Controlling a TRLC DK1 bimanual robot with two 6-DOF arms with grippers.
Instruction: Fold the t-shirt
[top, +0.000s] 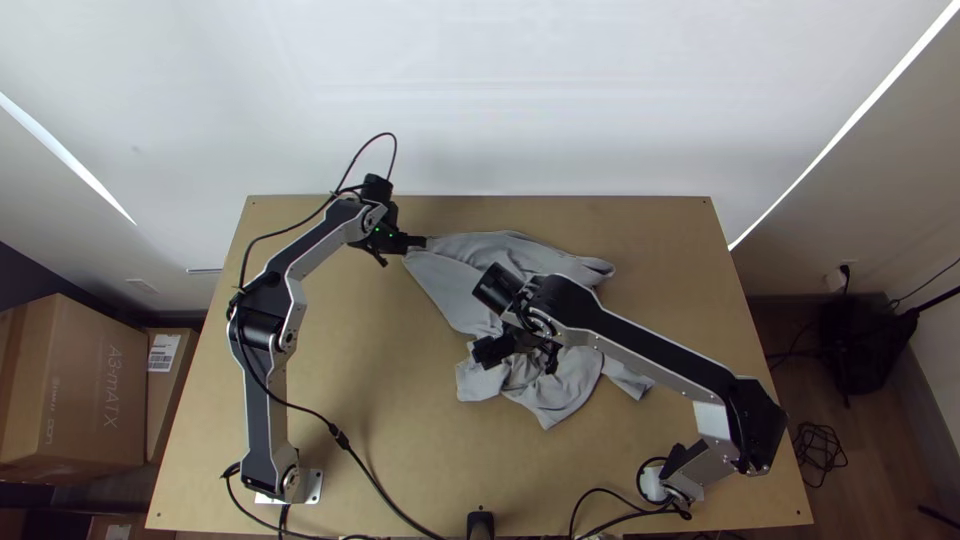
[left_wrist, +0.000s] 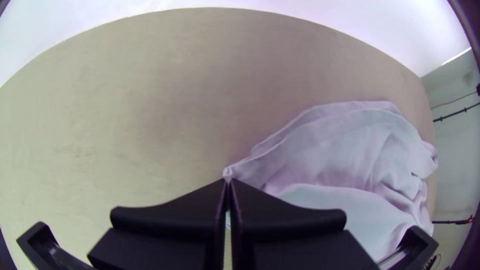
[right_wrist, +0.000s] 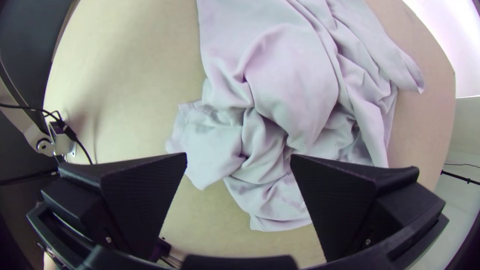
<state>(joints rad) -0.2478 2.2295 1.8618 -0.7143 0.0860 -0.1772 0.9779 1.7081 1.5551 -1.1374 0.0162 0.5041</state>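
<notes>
While the left gripper (top: 424, 242) pinches a corner of the grey t-shirt (top: 450, 285) between its fingertips, the right gripper (top: 521, 358) holds its fingers spread above the bunched cloth on the table (top: 360, 400).

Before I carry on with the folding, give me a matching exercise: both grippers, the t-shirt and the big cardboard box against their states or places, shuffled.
Column one
1. Left gripper
2. T-shirt
3. Right gripper
4. Cardboard box

Column two
A. Open, over the rumpled t-shirt
B. Beyond the table's left edge in the top view
C. Shut on a tip of the t-shirt
D. Grey, lying wrinkled and not flat

Right pairs: 1-C, 2-D, 3-A, 4-B
</notes>
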